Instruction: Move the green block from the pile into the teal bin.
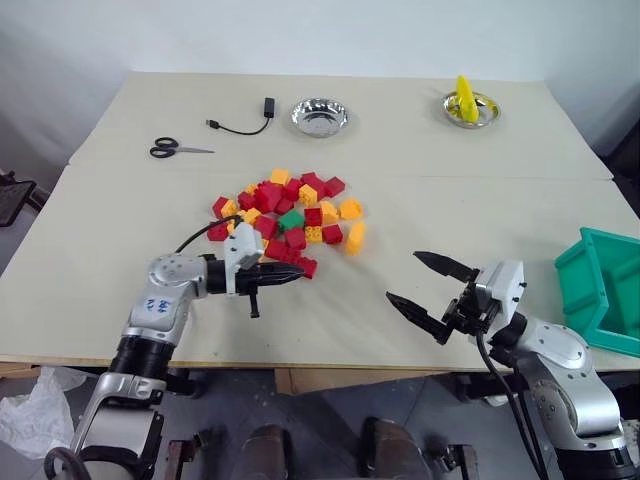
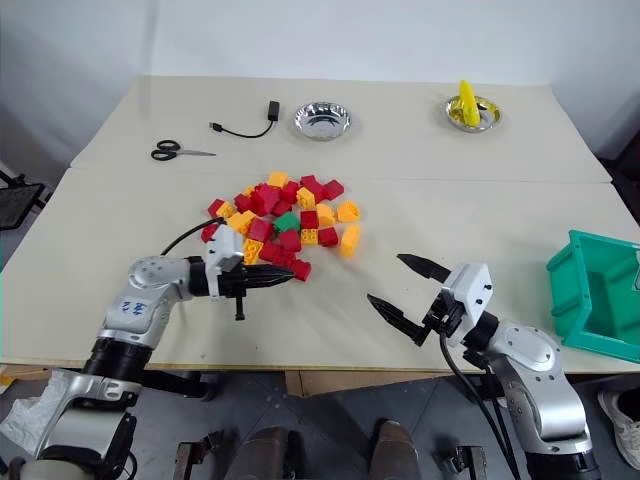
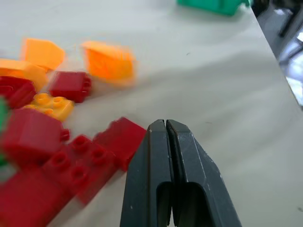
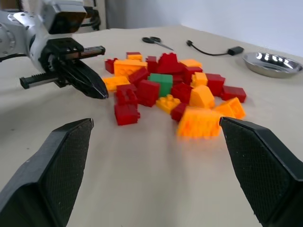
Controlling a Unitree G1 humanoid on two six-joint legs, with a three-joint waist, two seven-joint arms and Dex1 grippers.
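Your left end effector (image 1: 290,277) is pressed together, empty; the right end effector (image 1: 430,291) gapes apart. Spread the left's fingers, then descend over the green block (image 1: 291,220) mid-pile (image 1: 290,212), avoiding red neighbours.

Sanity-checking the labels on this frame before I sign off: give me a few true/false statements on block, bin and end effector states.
1. The green block sits in the pile among red and yellow-orange bricks. True.
2. The left end effector is shut on the green block. False: it is shut on nothing, its tip beside red bricks at the pile's near edge.
3. The right end effector is open and holds nothing. True.
4. The teal bin stands at the table's left edge by the scissors. False: it stands at the right edge, far from the scissors.
5. Both steel bowls are bare. False: the right bowl holds a yellow thing; the left bowl looks bare.
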